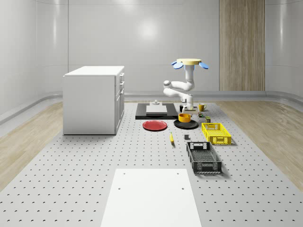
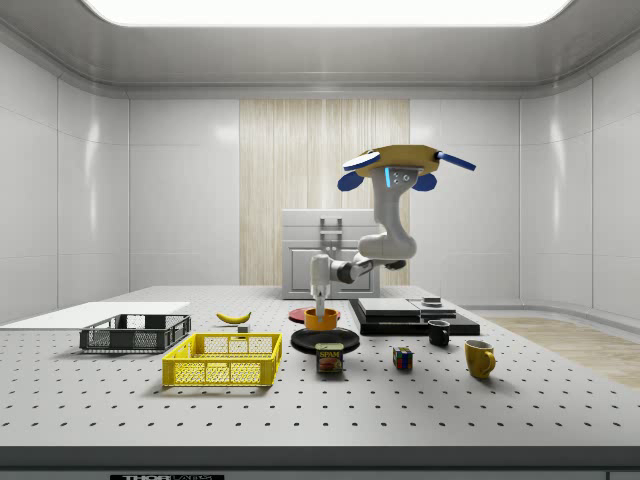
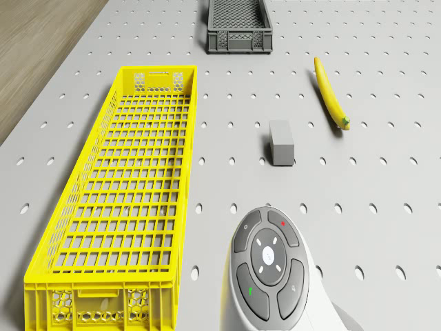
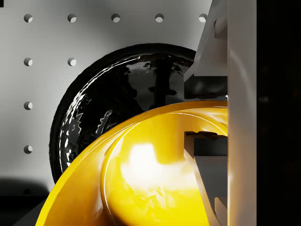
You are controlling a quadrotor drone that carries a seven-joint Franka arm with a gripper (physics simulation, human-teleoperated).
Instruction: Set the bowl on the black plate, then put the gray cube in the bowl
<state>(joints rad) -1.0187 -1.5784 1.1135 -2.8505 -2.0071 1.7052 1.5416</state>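
Note:
The orange-yellow bowl [image 1: 184,117] hangs over the black plate [image 1: 185,124], close to its surface; whether they touch I cannot tell. My gripper [image 1: 184,112] points down and is shut on the bowl's rim. In the wrist view one fingertip [image 4: 207,61] is outside the bowl [image 4: 141,174] and the other inside, with the glossy black plate [image 4: 117,103] beneath. From the side, the gripper [image 2: 320,300] holds the bowl [image 2: 322,320] above the plate [image 2: 325,341]. The gray cube [image 1: 186,137] [image 3: 281,142] lies on the table beside the banana. The drone [image 1: 191,63] hovers above the table behind the plate.
A red plate [image 1: 155,125] lies on the plate's left in the whole-scene view. A yellow crate [image 1: 216,133], a black crate [image 1: 203,157] and a banana [image 1: 171,138] sit nearer the front. A white cabinet [image 1: 93,99], a black slab [image 1: 154,112], a mug [image 1: 201,107] and a spam can [image 2: 330,358] stand around.

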